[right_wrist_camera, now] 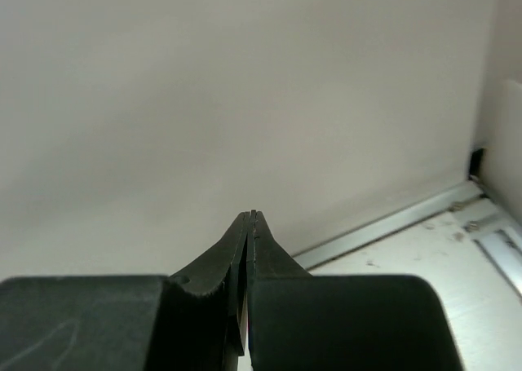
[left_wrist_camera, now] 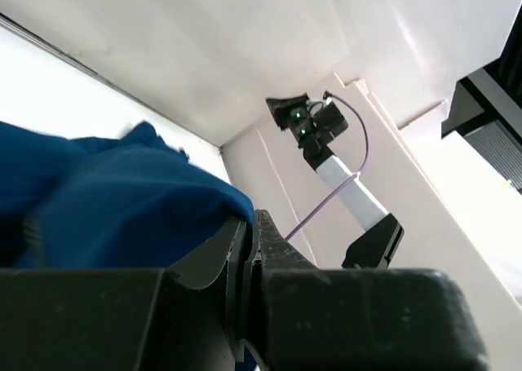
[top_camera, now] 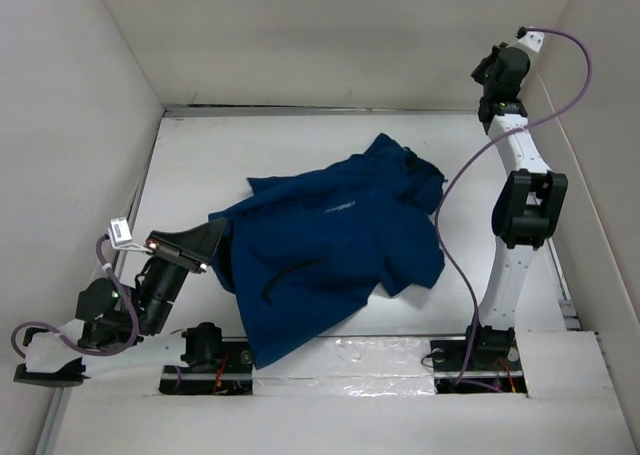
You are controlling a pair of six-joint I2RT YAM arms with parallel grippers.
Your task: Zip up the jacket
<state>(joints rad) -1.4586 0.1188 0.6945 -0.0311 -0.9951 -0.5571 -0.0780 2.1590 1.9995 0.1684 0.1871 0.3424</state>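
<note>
Where it lies crumpled across the middle of the white table (top_camera: 200, 165), the jacket (top_camera: 330, 245) shows a deep royal blue, soft and heavily folded. A tiny white logo (top_camera: 338, 207) faces up, and a dark curved line (top_camera: 292, 275) runs lower down. The left gripper (top_camera: 218, 243) sits at the jacket's left edge, pinched tight on a fold of blue fabric. The right gripper (top_camera: 490, 70) is raised at the far right corner, well apart from the jacket, its fingers (right_wrist_camera: 259, 240) pressed together on nothing.
</note>
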